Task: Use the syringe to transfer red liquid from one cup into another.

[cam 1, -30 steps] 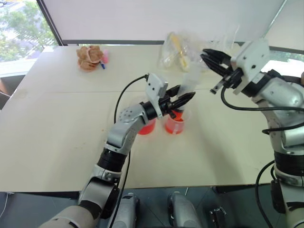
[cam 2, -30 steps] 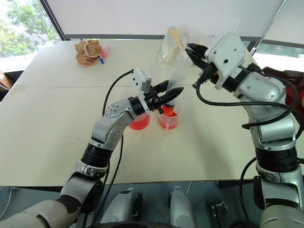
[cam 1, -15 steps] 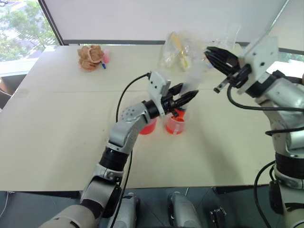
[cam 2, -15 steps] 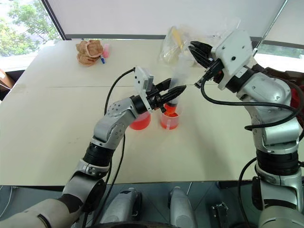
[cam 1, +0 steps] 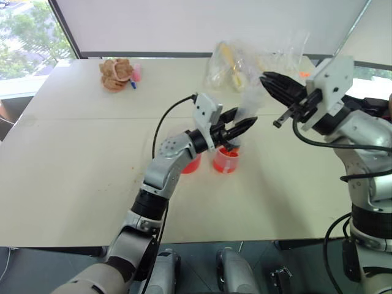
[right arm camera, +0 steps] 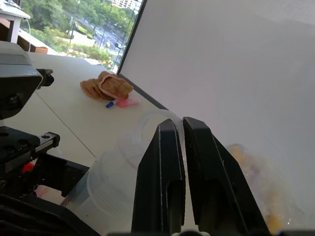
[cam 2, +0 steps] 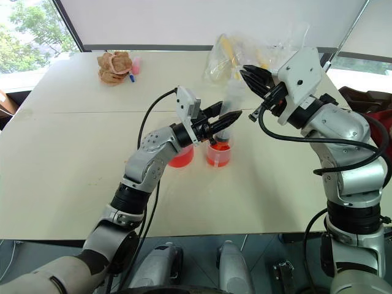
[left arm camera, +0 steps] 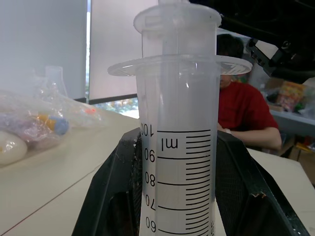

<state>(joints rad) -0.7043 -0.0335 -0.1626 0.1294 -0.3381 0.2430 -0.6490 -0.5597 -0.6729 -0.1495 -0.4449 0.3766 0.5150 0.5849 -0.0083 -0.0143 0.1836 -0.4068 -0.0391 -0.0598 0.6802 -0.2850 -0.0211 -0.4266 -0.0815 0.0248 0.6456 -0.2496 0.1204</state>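
My left gripper [cam 1: 245, 117] is shut on the barrel of the clear syringe [cam 1: 247, 104], holding it nearly upright; the printed scale on the syringe [left arm camera: 177, 147] runs between the black fingers. The lower end of the syringe points into a clear cup of red liquid [cam 1: 225, 160]. A second clear cup with red liquid [cam 1: 191, 163] stands beside it, partly hidden by my left arm. I cannot tell which of the two is the spouted beaker. My right gripper [cam 1: 264, 78] is shut, its tips at the plunger's top rim [right arm camera: 147, 120]. Whether it pinches the rim is unclear.
A clear plastic bag [cam 1: 236, 64] of yellow and white items lies behind the syringe. A brown lumpy object [cam 1: 116, 73] with a pink piece sits at the table's far left. A person in a red shirt [left arm camera: 246, 113] sits beyond the table.
My right wrist has rolled a little, its tips staying by the plunger's top. The left gripper and the syringe have kept still.
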